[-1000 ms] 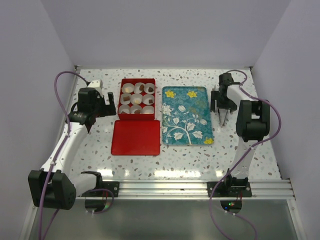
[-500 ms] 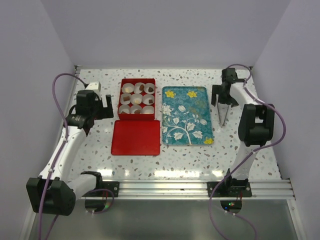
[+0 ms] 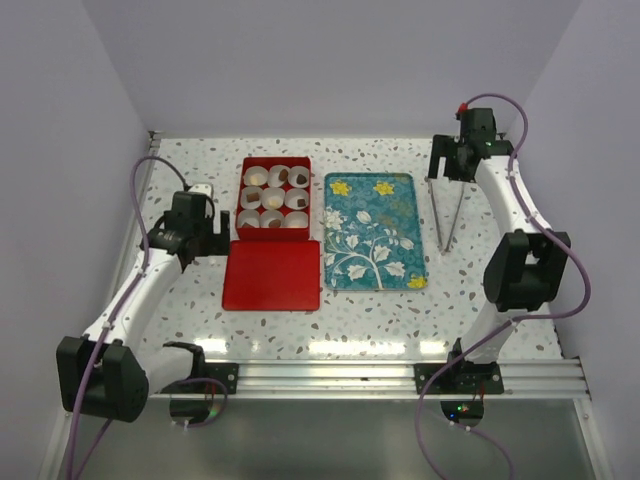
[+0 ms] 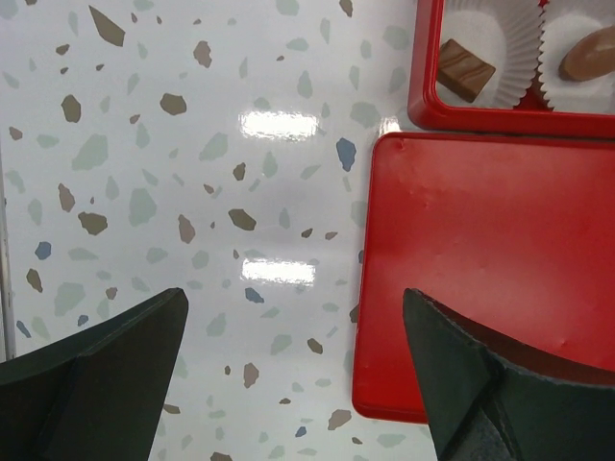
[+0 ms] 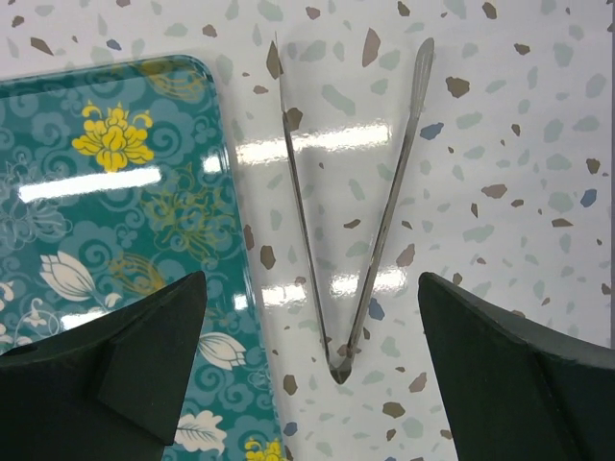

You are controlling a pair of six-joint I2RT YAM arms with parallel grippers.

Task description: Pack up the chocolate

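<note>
The chocolate pieces (image 3: 297, 179) sit in white paper cups inside the red box (image 3: 243, 196) at the back of the table. The left wrist view shows two brown pieces (image 4: 465, 69) in cups at the box's near corner (image 4: 423, 108). The flat red lid (image 3: 271, 274) lies in front of the box. My left gripper (image 3: 210, 240) is open and empty and hovers over the lid's left edge (image 4: 370, 288). My right gripper (image 3: 448, 170) is open and empty, raised above the metal tongs (image 3: 447, 215), which lie spread on the table (image 5: 356, 221).
The teal flower-print tray (image 3: 374, 230) lies right of the box, with no candy on it; its edge shows in the right wrist view (image 5: 115, 221). Purple walls close in the speckled table on three sides. A metal rail runs along the near edge.
My right gripper has drawn back toward the far wall, leaving the tongs lying on the table. My left gripper has moved nearer, to the lid's left edge.
</note>
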